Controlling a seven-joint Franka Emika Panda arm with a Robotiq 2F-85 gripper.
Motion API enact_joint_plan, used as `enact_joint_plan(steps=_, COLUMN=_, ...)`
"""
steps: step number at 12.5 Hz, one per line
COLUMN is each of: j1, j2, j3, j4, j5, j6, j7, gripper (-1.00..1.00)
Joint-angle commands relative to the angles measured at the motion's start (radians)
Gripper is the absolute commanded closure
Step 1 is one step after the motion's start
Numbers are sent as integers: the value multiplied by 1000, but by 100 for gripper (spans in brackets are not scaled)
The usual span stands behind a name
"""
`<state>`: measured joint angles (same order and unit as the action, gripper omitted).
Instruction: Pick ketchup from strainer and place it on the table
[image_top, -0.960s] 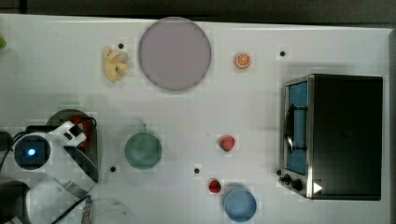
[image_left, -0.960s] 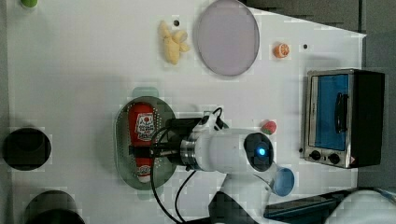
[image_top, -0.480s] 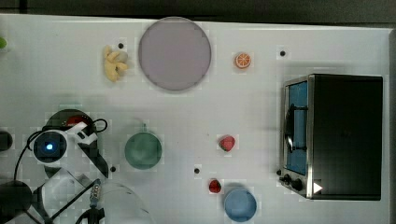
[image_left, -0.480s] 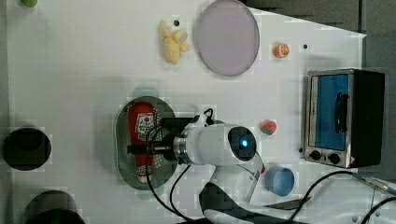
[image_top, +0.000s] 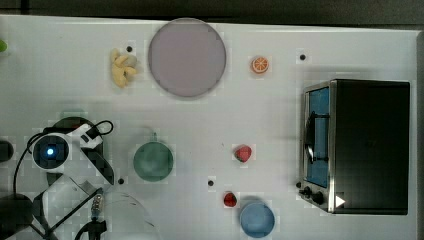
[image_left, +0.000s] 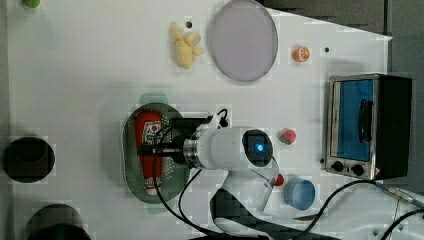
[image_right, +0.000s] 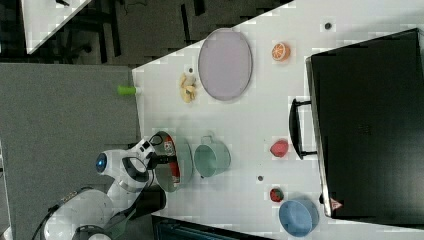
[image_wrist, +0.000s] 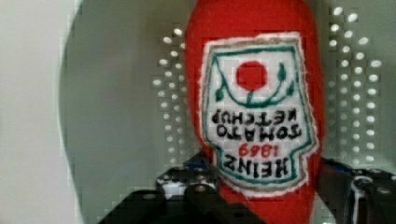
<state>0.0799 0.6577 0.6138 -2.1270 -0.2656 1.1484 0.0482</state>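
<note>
The ketchup (image_left: 149, 131), a red bottle with a white label, lies lengthwise in the pale green strainer (image_left: 129, 167) on the white table (image_top: 260, 115). The wrist view shows it close up, ketchup (image_wrist: 254, 88) on the perforated strainer (image_wrist: 116, 93) floor. My gripper (image_wrist: 266, 191) reaches down over the bottle's lower half. One dark finger (image_wrist: 187, 179) presses on one side and the other presses on the opposite side. The bottle still rests in the basin. In the right view my gripper (image_right: 165, 160) is inside the strainer (image_right: 186, 155).
A green cup (image_top: 153, 161) stands just to the top view's right of the arm. A lilac plate (image_top: 186, 57), yellow toy (image_top: 122, 68), orange slice (image_top: 259, 64), two red strawberries (image_top: 243, 153), a blue bowl (image_top: 257, 219) and a toaster oven (image_top: 360, 145) lie further off.
The arm has shifted over the strainer and come down onto the bottle. The jaws have drawn in from wide open onto the ketchup's sides.
</note>
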Motion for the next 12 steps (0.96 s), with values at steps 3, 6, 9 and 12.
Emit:
enact_joint_plan(steps=3, j1=15, j2=-124, j3=27, j4=12, j5=28, j6=-38, j7=51, gripper=-12)
enact_joint_plan(steps=6, j1=-21, j2=-282, j3=50, j4=17, j5=141, j6=-143, j7=51, gripper=-12)
enact_joint_plan(steps=9, j1=-81, j2=-444, j3=39, j4=27, j5=250, j6=-312, j7=48, gripper=-12)
enact_joint_plan(steps=12, j1=-158, j2=-555, j3=-3, j4=30, j5=283, j6=-449, j7=36, gripper=-12)
